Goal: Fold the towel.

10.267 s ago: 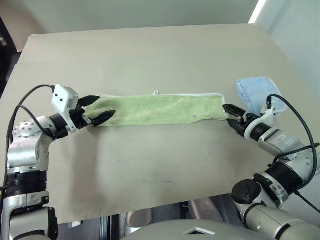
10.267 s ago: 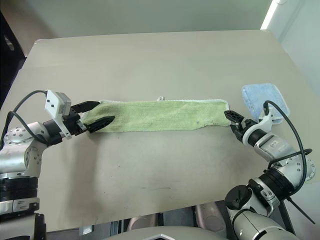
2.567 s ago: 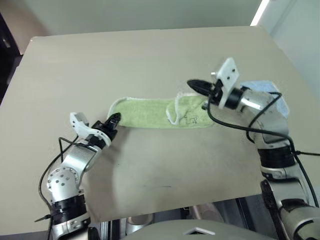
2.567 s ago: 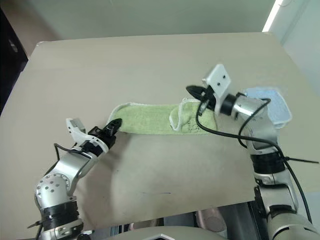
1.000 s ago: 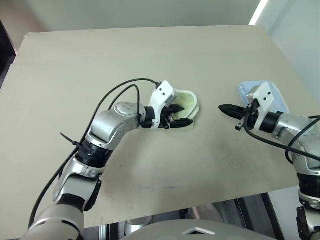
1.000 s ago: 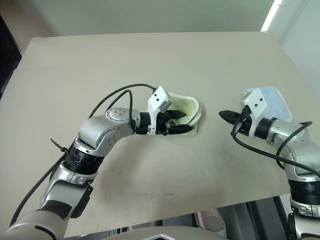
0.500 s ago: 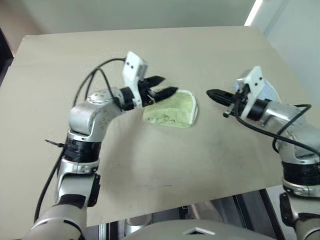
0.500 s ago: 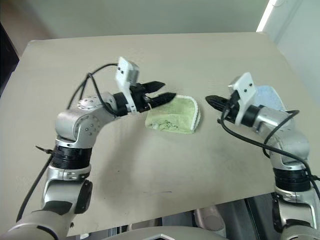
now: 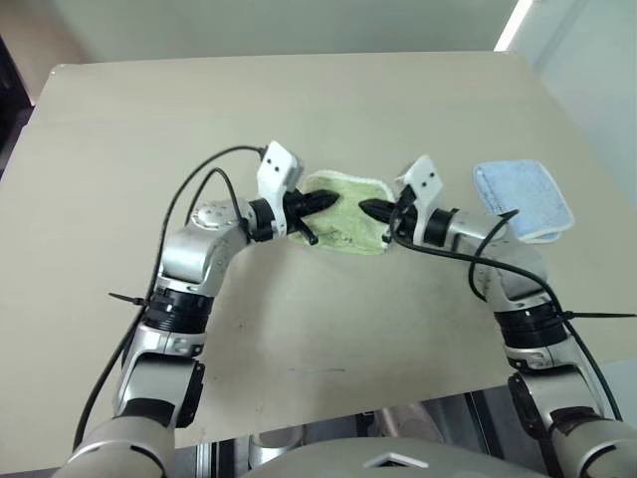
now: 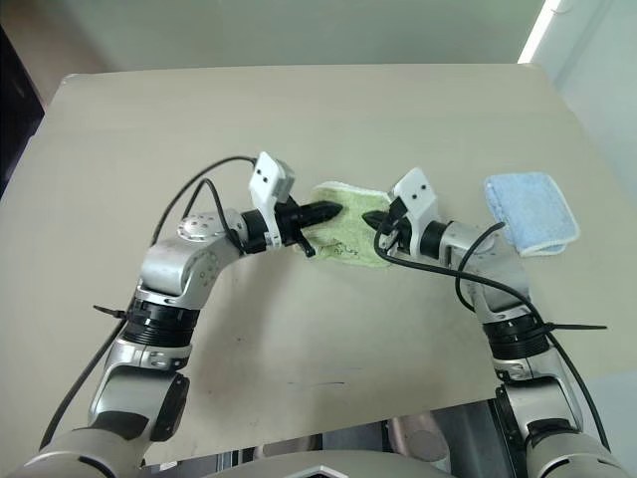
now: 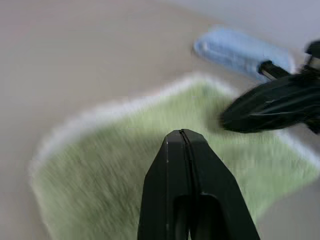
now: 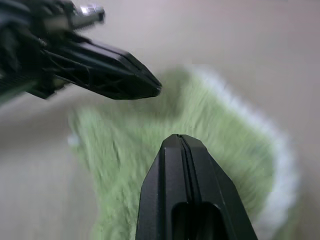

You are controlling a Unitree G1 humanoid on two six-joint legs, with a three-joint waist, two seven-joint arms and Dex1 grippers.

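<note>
Light green terry, folded into a small thick pad with a white stitched edge, is what we find near the middle of the beige table (image 9: pixel 119 129): this is the towel (image 9: pixel 348 224), lying flat between the two arms. In the left eye view, we see the left gripper (image 9: pixel 320 199) reaching in from the left with its black fingers pressed together, the tip over the towel's left-middle part and holding nothing. The right gripper (image 9: pixel 368 210) comes from the opposite side, its fingers likewise pinched together and empty, its tip over the towel's right part, so that the two tips face each other across the pad, close but apart. A pale blue cloth (image 9: pixel 522 199) lies on the table well to the right of the towel, beside the right arm. In the right eye view, we see the same layout, with the towel between the two facing tips. In the left wrist view, we look along the left gripper's closed fingers (image 11: pixel 184 165) at the green pile, with the right gripper entering from the side and the blue cloth beyond. In the right wrist view, we see that gripper's closed fingers (image 12: pixel 182 170) over the towel and the left gripper opposite.
</note>
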